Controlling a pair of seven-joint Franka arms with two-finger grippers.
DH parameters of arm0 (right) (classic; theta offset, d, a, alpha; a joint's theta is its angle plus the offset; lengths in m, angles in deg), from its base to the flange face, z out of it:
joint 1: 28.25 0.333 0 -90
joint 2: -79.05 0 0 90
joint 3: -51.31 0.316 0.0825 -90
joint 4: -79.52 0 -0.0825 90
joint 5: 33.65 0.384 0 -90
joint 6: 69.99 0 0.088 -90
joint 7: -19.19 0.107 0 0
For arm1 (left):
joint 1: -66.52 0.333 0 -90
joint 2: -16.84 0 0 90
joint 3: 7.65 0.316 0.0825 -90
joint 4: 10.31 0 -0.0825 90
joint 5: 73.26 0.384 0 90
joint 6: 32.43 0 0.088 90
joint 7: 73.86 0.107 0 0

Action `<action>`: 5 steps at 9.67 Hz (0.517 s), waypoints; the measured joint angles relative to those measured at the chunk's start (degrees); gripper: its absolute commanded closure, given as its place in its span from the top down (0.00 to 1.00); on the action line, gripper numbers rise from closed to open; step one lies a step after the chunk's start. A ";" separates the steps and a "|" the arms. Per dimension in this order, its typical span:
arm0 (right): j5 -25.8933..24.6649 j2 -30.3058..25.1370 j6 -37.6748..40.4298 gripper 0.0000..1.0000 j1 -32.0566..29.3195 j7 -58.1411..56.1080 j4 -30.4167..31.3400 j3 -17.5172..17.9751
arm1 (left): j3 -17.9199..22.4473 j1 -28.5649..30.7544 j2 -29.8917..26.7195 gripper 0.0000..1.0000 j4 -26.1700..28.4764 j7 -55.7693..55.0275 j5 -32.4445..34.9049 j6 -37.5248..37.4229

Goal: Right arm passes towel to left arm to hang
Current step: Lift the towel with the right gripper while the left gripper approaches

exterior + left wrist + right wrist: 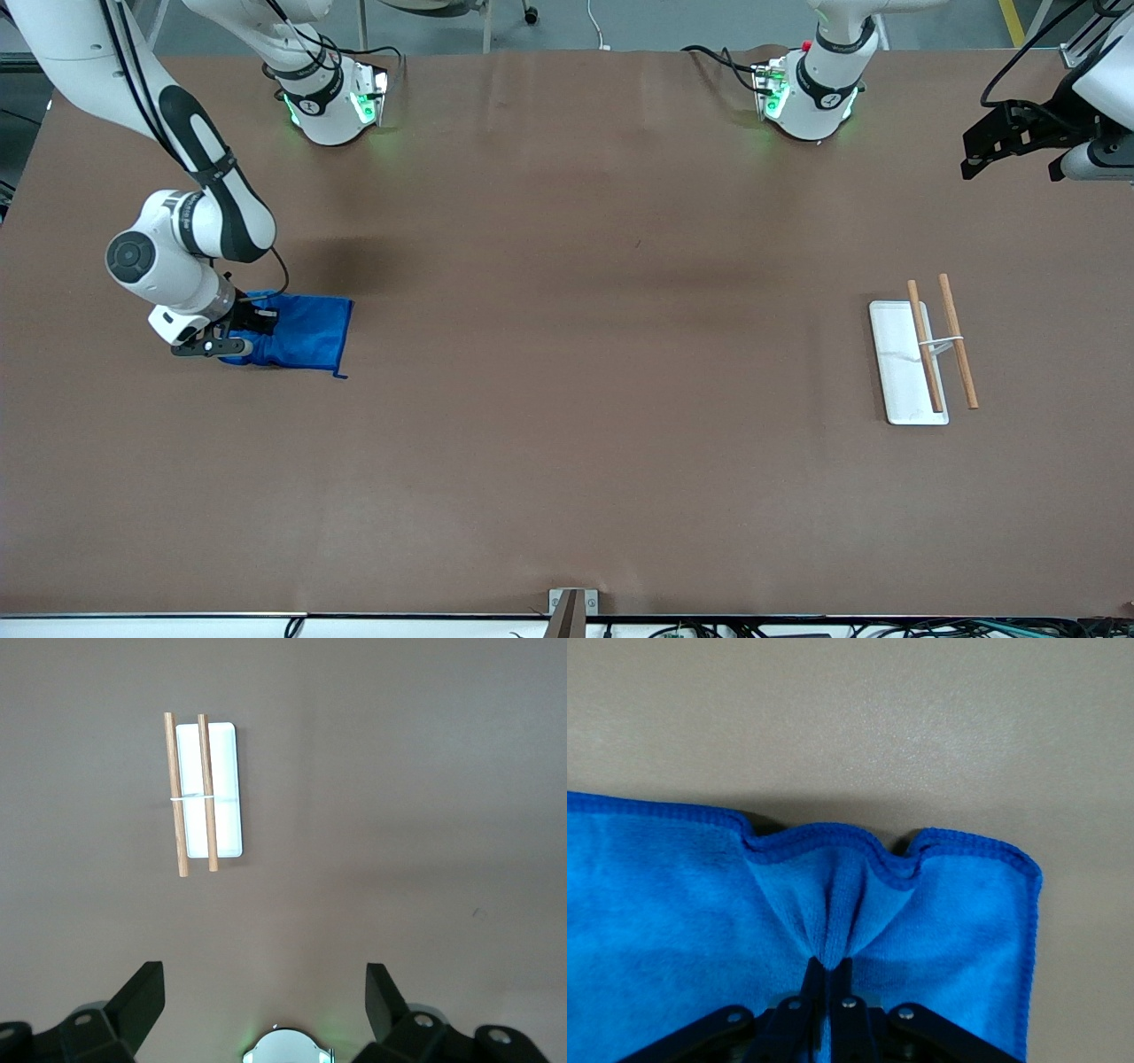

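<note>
Right hand [232, 332], the black 2-finger one on the large white jointed right arm [190, 226], sits at the middle left of the front view, down on the bright royal-blue rectangular towel [306, 332]. Its fingers [833, 988] are clenched on a pinched ridge of cloth, which the right wrist view shows puckered up between them, with the stitched hem bowed just past the fold. Most of the towel lies flat on the brown bench [567, 399], a short thread tail at its lower right corner in the front view.

Left hand [266, 997] of the white left arm [1103, 89] hangs at the upper right edge of the front view, fingers spread wide and holding nothing; that arm waits. Its wrist view looks down on the white rectangular tray [897, 372] with 2 brown wooden rods [959, 341] set above it, at the right of the front view, well apart from the towel.

I judge this the pickup step: the grasp is made but the cloth is not yet lifted. Next comes a lift clear of the bench, then a carry toward the centre, leaving a free edge for the left hand to take.
</note>
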 measured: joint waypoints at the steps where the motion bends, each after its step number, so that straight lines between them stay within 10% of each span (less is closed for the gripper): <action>1: 0.00 -2.00 8.57 0.00 0.52 0.02 -3.69 0.05 | 0.00 0.00 0.00 1.00 0.00 0.00 0.00 -0.05; 5: 0.18 -7.11 37.83 0.00 4.50 2.30 -23.87 0.26 | 0.01 0.07 0.35 1.00 0.02 0.00 -1.88 -0.07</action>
